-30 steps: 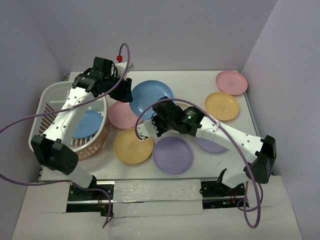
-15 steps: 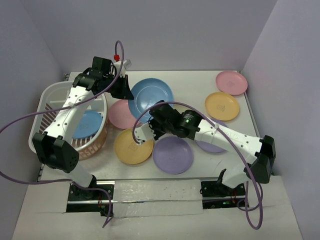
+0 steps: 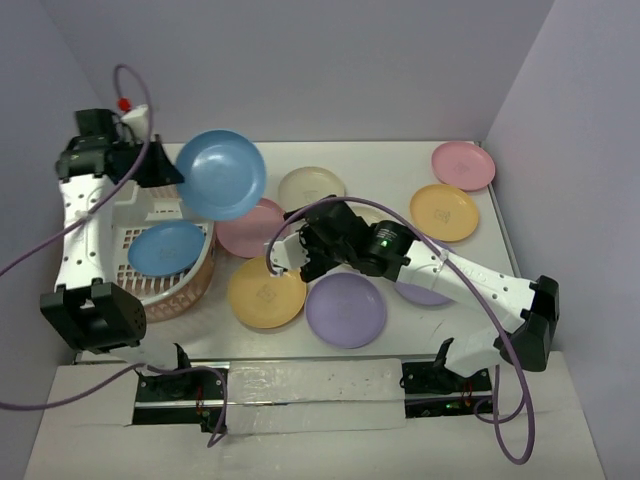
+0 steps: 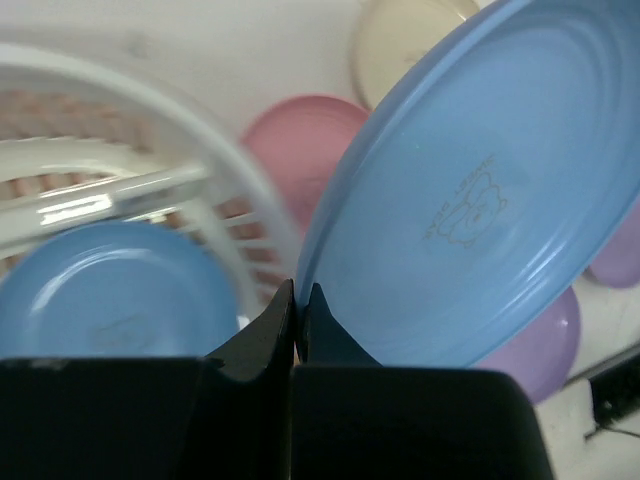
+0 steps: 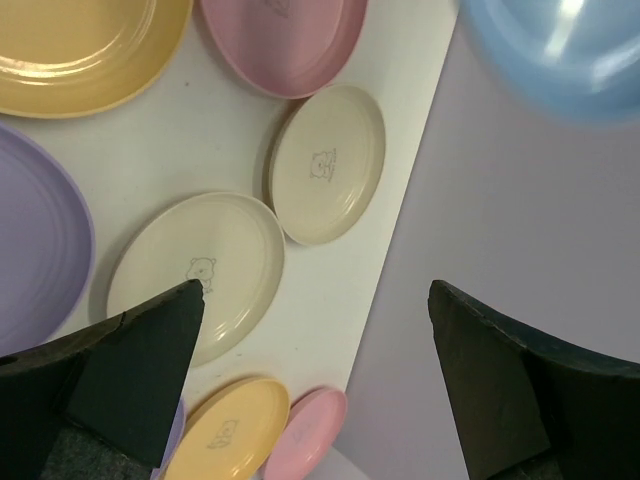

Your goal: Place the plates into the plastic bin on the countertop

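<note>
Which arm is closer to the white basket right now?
Left. The left fingers grip a blue plate over the basket's edge; the right fingers hover over the cream plates.

Bright, even overhead light, soft shadows on the white table point(image 3: 390, 165); left-wrist view blurs the white slotted plastic bin point(image 4: 100, 197).

Overhead view; close wrist views share plates point(image 3: 245, 235).

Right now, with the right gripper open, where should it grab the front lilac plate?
I'd take the front lilac plate by its raised rim on the side nearest the arm bases, from above. It lies flat, and the yellow plate crowds its left edge.
</note>
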Motion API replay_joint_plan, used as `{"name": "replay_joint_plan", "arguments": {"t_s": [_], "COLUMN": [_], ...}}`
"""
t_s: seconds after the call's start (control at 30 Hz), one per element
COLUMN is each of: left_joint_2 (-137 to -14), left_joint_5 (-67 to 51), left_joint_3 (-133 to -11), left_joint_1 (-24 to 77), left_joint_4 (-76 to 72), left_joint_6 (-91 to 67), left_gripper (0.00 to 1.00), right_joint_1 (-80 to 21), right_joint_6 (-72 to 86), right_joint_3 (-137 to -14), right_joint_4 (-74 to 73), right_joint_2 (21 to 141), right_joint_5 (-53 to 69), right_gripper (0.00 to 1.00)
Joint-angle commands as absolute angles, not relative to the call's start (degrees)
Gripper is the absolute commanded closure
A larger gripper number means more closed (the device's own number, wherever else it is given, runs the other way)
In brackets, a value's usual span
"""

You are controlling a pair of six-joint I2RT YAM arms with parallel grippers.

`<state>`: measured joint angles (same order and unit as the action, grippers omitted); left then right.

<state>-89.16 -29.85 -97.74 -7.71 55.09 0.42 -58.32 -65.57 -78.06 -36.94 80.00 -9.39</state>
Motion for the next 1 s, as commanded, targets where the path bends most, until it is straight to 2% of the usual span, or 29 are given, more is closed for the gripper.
{"name": "replay_joint_plan", "arguments": {"t_s": [0.0, 0.13, 0.23, 0.43, 0.8, 0.9, 0.97], "left_joint_2": [-82.5, -81.2, -81.4, -83.7, -93.5, -95.6, -96.6], "left_joint_5": [-35.2, -33.7, -30.3, -25.6, -21.7, -20.2, -19.6], "left_joint_3": [-100.7, -96.8, -92.4, -84.9, -82.4, -83.1, -83.8], "left_joint_1": [-20.3, -30.6, -34.5, -35.0, -34.2, -33.5, -33.0], "left_joint_4": [63.1, 65.5, 64.9, 60.9, 57.0, 57.3, 57.6], "left_joint_6": [8.6, 13.3, 16.0, 15.8, 12.8, 12.5, 12.4], "left_gripper": [1.00, 1.00, 1.00, 1.00, 0.99, 0.94, 0.73], "right_joint_1": [-56.2, -53.0, -48.9, -41.2, -33.9, -33.6, -33.4], "right_joint_6": [-60.4, -55.4, -49.9, -42.9, -38.0, -38.0, -37.9], "right_joint_3": [-77.6, -78.9, -80.7, -84.5, -87.4, -87.3, -87.3], "right_joint_4": [-34.3, -34.7, -35.0, -37.5, -39.9, -39.9, -39.8], "right_joint_2": [78.0, 78.7, 79.5, 81.2, 83.0, 83.1, 83.3], "right_joint_5": [-8.9, -6.2, -3.0, 3.7, 9.7, 10.2, 10.1], "right_gripper": [0.00, 0.00, 0.00, 0.00, 0.00, 0.00, 0.00]}}
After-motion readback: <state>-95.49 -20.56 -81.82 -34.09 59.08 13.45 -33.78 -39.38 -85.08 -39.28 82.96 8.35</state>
